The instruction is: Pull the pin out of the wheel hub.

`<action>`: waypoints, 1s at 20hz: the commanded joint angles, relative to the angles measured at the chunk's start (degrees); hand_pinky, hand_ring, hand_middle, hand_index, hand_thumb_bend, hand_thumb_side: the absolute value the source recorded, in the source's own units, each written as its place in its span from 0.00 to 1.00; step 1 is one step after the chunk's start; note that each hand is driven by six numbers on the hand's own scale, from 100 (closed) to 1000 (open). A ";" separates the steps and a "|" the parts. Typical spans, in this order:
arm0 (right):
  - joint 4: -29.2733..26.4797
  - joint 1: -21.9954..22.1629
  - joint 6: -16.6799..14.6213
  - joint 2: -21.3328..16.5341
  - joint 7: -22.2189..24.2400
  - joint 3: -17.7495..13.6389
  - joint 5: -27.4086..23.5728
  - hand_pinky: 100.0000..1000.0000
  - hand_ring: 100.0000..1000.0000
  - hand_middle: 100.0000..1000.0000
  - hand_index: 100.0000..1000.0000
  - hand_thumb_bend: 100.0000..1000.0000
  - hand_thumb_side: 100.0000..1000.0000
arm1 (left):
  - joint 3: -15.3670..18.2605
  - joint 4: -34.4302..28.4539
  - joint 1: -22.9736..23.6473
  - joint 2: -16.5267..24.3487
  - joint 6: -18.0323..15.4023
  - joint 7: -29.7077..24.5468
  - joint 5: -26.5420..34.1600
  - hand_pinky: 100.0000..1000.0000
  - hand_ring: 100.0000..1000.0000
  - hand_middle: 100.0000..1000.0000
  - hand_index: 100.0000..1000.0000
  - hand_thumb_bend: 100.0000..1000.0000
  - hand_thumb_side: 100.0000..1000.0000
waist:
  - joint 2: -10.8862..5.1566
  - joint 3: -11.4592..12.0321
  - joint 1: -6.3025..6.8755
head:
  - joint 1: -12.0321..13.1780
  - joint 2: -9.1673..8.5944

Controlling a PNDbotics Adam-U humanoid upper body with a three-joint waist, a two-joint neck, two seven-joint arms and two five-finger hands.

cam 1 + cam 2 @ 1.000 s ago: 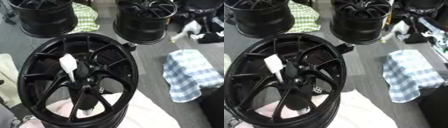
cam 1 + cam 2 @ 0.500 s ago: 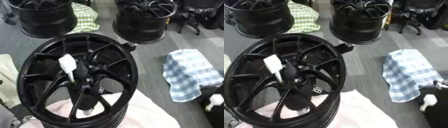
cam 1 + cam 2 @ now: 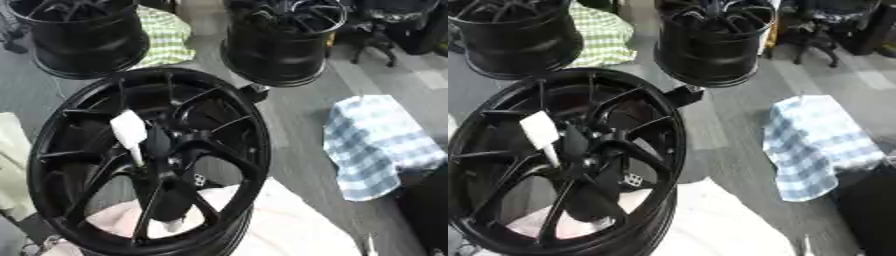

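open floor (image 3: 293,145) right of the wheel hub (image 3: 149,160); checked cloth (image 3: 376,145) beyond it.

Black spoked wheel hub (image 3: 197,150) tilted, white pin (image 3: 130,134) seated near centre

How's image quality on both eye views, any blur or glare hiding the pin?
Left eye view: soft throughout, as if motion-blurred; the white pin stands out against the black wheel hub, no glare on it. Right eye view: similar softness, far rims and blue checked cloth smeared; hub spokes show only dull sheen. Neither hand shows in either view.
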 commanded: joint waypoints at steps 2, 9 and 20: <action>-14.54 -0.50 2.71 2.60 -5.02 -1.39 12.44 0.68 0.62 0.66 0.84 0.22 0.18 | 0.79 -0.75 -0.21 1.16 -0.27 -0.04 0.31 0.51 0.85 0.59 0.78 0.00 0.80 | -0.66 -0.17 0.02 | 0.42 -0.13; -34.68 -8.62 3.84 9.61 -3.45 5.24 25.73 0.66 0.59 0.61 0.82 0.17 0.19 | 0.57 -0.45 0.50 0.97 -0.98 -0.04 -0.12 0.51 0.86 0.59 0.78 0.00 0.80 | -0.66 -0.31 0.47 | 2.33 -0.13; -34.66 -10.74 3.29 12.30 1.43 11.58 29.96 0.66 0.57 0.58 0.81 0.14 0.17 | -0.01 -0.03 1.09 1.10 -1.99 -0.04 -0.50 0.50 0.23 0.59 0.78 0.00 0.81 | -0.65 -1.00 0.81 | 4.51 -0.13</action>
